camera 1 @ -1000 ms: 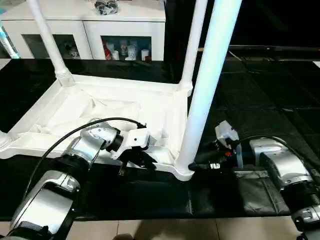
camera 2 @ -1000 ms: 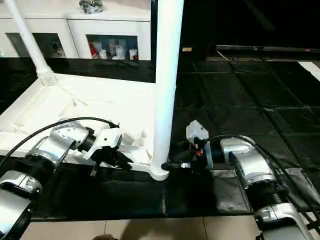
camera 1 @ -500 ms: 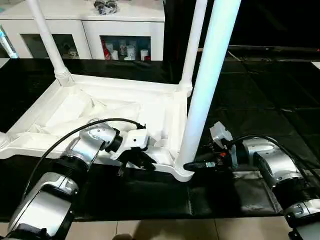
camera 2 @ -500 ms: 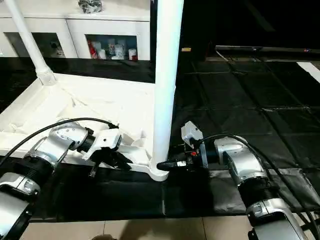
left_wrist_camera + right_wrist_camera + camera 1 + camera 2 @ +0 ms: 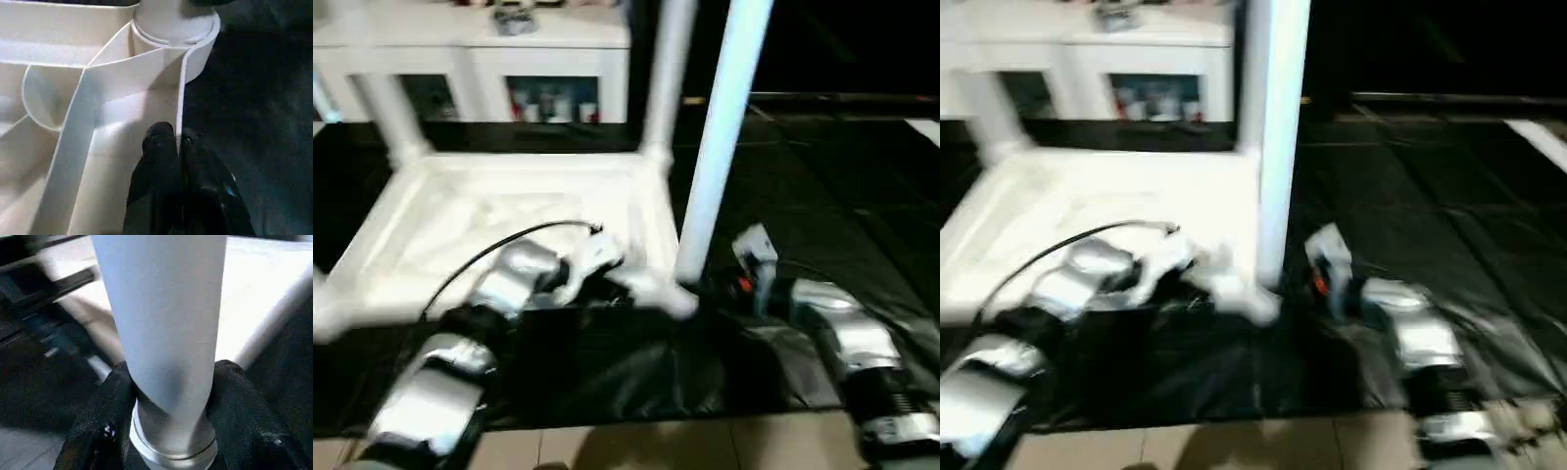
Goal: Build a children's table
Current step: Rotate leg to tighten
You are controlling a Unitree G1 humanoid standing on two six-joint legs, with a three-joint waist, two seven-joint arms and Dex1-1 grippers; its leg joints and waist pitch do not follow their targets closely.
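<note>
Two eye views blurred, leg tops cut off, tabletop [image 5: 509,211] laid underside-up on black floor mat [image 5: 822,176], left gripper [image 5: 178,147] jaws pinched together on tabletop rim wall beside corner socket, right gripper [image 5: 168,396] jaws clamped around near leg [image 5: 161,313] at base.

home-like room: white glass-door cabinet [image 5: 499,73], black floor mats [image 5: 822,186], tiled floor [image 5: 636,446]

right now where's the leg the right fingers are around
The near-right leg stands upright in the tabletop's near right corner socket, just left of the right gripper, whose fingers clasp its base.
</note>
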